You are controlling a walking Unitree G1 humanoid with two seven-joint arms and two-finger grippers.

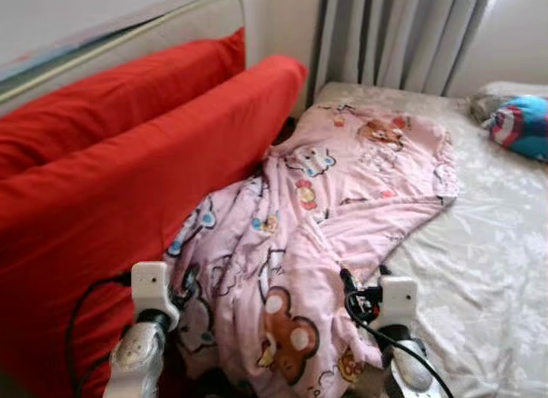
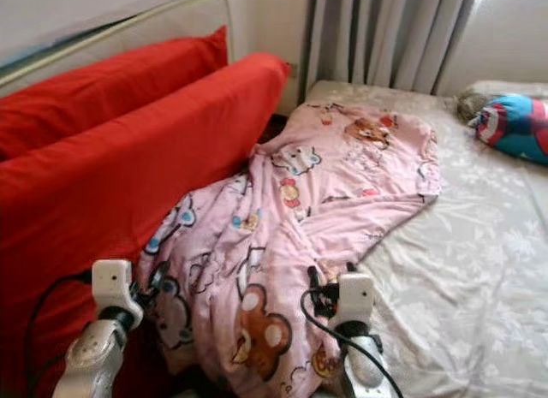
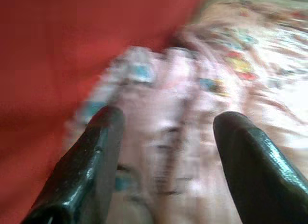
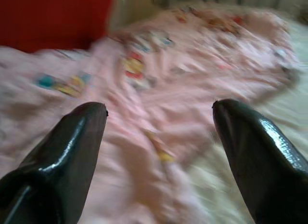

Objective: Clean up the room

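Reaching for the rumpled pink blanket (image 1: 317, 235) on the bed (image 1: 479, 270), left gripper (image 3: 166, 132) and right gripper (image 4: 159, 118) both spread, unladen; next, pinch its near edge

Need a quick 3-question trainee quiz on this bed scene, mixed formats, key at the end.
1. True or false: the pink cartoon blanket lies flat and neatly folded on the bed.
2. Multiple choice: what stands along the robot's left of the blanket? A) red cushions B) a wooden chair C) a laundry basket
3. Fill in: the jaws of the left gripper and the right gripper stand ____ over the blanket.

Key: 1 false, it lies crumpled with one end hanging off the near edge; 2 A; 3 open.
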